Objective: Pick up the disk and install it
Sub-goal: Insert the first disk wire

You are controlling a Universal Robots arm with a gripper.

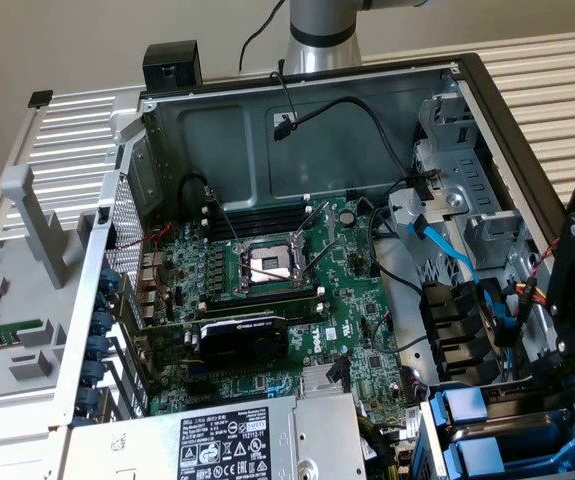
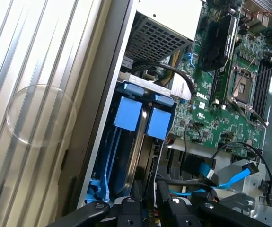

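1. Location: the disk [image 2: 158, 124] stands on edge in the drive bay at a corner of the open computer case [image 1: 347, 140], with its blue tab facing the power-supply box [image 1: 237, 440]. A matching drive [image 2: 127, 113] sits just beside it, on the side away from the motherboard [image 1: 287, 290]. I take the one nearer the motherboard as the task's, because the gripper lines up best with it. That is a judgement, not a certainty.
2. Gripper: the gripper [image 2: 147, 208] hovers over the end of the bay opposite the blue tabs, close to the drives. I cannot tell whether it is clamped on the disk's edge or only poised over it.
3. Weight and stiffness: the disk is likely rigid and dense for its size, so it should not sag or twist in a grip. It is probably sensitive to shock, so a drop or a hard knock against the bay could harm it.
4. Surface: the bare metal faces are probably smooth and could slip. The plastic carrier likely gives a little and offers more bite.
5. Where to hold: grip across the thin dimension, on the carrier's rails or the flat faces near one end, squarely enough that it hangs straight for the slot. Avoid the connector end, and keep away from the blue cable [image 2: 230, 177] lying near the bay.
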